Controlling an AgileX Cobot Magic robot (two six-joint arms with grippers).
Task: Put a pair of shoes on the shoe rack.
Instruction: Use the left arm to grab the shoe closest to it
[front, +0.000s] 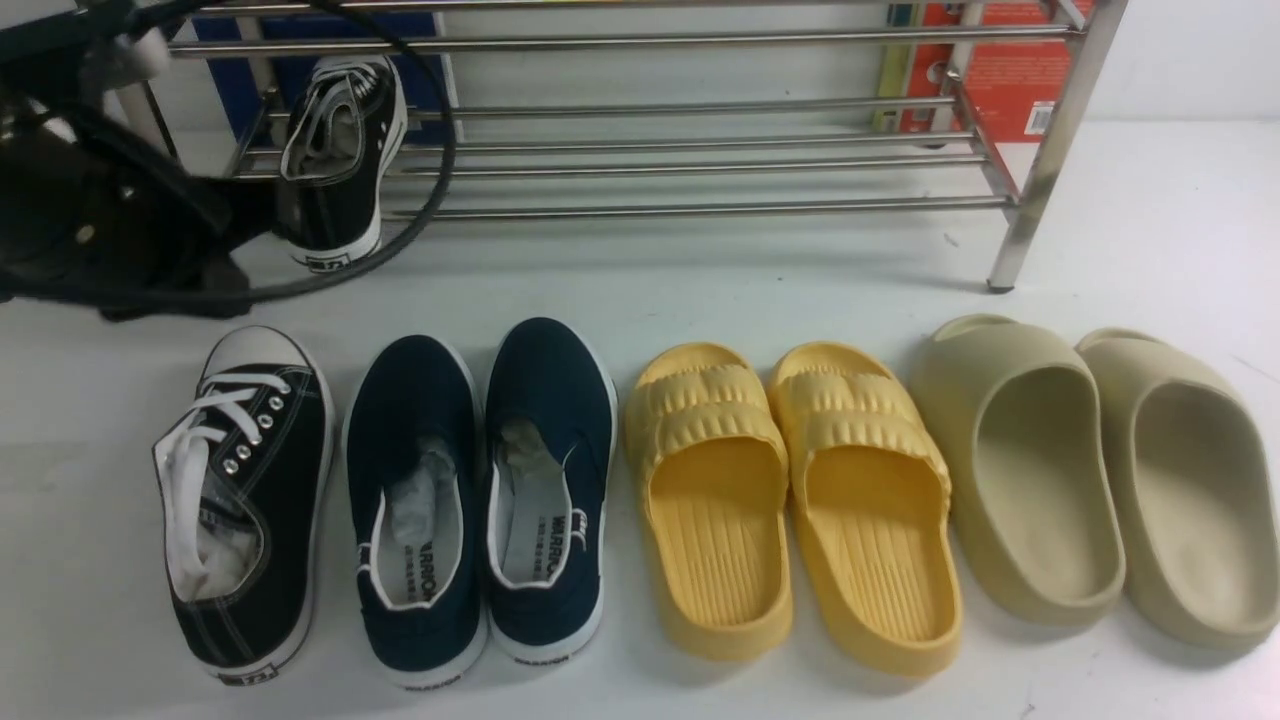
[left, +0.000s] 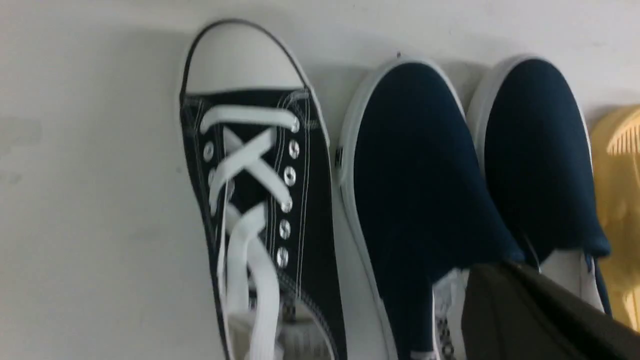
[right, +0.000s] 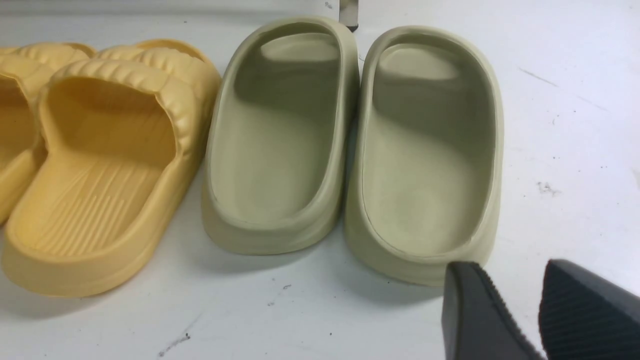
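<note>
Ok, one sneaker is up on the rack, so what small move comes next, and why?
I'd bring the left gripper, now shut, over the other black sneaker and open it: that shoe sits on the table, while its mate is on the rack.
</note>
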